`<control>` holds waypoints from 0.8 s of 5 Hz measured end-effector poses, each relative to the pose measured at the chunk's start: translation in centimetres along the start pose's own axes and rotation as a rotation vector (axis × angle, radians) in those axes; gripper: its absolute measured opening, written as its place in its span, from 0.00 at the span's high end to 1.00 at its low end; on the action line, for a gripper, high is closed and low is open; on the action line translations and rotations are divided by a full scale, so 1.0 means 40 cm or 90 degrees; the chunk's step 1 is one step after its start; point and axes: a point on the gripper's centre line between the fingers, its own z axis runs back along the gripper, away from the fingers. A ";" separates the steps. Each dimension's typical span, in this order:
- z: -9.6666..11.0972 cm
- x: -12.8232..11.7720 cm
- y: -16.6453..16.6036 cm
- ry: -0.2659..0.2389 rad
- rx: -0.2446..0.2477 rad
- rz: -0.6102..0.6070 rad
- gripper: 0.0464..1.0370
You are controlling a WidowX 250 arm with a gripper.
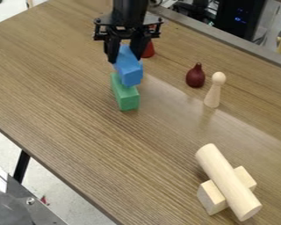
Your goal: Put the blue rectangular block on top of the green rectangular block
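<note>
Blue block (128, 68): rect., plain, smooth-faced, directly above green block (127, 99), long side approx. same dir. as green's; in view it overlaps green's top, can't tell if they touch. Green block: rect., plain, lying flat lengthwise on wood-grain table (60, 96), upper L-of-ctr in cam view, one end facing cam

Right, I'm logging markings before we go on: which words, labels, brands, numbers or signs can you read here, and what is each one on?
None that I can read.
The blue block, green block and wooden cylinder show no print on their visible sides.
The dark equipment behind the table has small blue marks or lights, too small to make out as text.
</note>
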 end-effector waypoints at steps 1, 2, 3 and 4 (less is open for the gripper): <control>-0.004 -0.006 -0.002 -0.005 0.002 -0.002 0.48; -0.004 -0.003 -0.001 -0.013 0.004 0.007 0.43; -0.016 -0.003 -0.008 -0.018 0.009 0.000 0.11; -0.016 0.003 -0.010 -0.026 0.004 0.002 0.04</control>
